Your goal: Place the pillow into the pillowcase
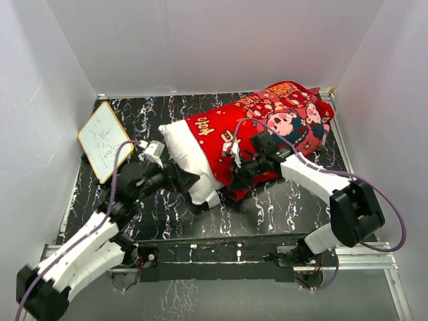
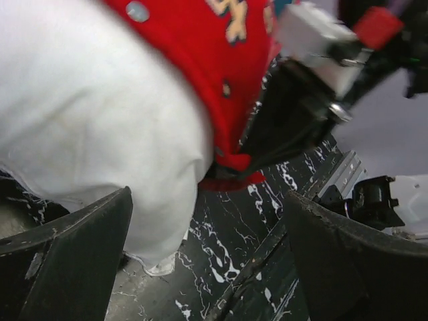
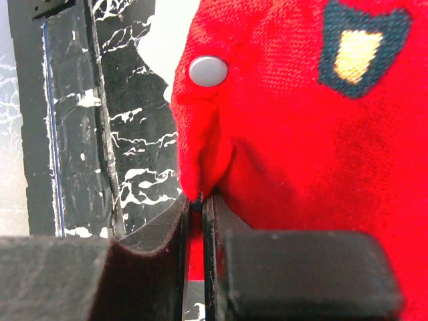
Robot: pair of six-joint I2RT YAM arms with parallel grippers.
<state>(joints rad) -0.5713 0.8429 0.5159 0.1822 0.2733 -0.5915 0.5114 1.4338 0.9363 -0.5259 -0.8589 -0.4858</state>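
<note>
The white pillow (image 1: 186,152) lies across the black marbled table, its right part inside the red printed pillowcase (image 1: 284,117). Its left end sticks out of the case's mouth. My left gripper (image 1: 192,184) is at the pillow's near left corner. In the left wrist view the left gripper (image 2: 207,247) is open wide, with the pillow (image 2: 100,127) bulging just past its left finger and the pillowcase (image 2: 200,53) above. My right gripper (image 1: 234,172) is at the case's near edge. In the right wrist view the right gripper (image 3: 197,204) is shut on a fold of the pillowcase (image 3: 301,134) hem.
A small wood-framed white board (image 1: 103,140) leans at the table's left edge. White walls enclose three sides. A black rail (image 1: 221,251) runs along the near edge between the arm bases. A grey snap button (image 3: 208,70) sits on the case's hem.
</note>
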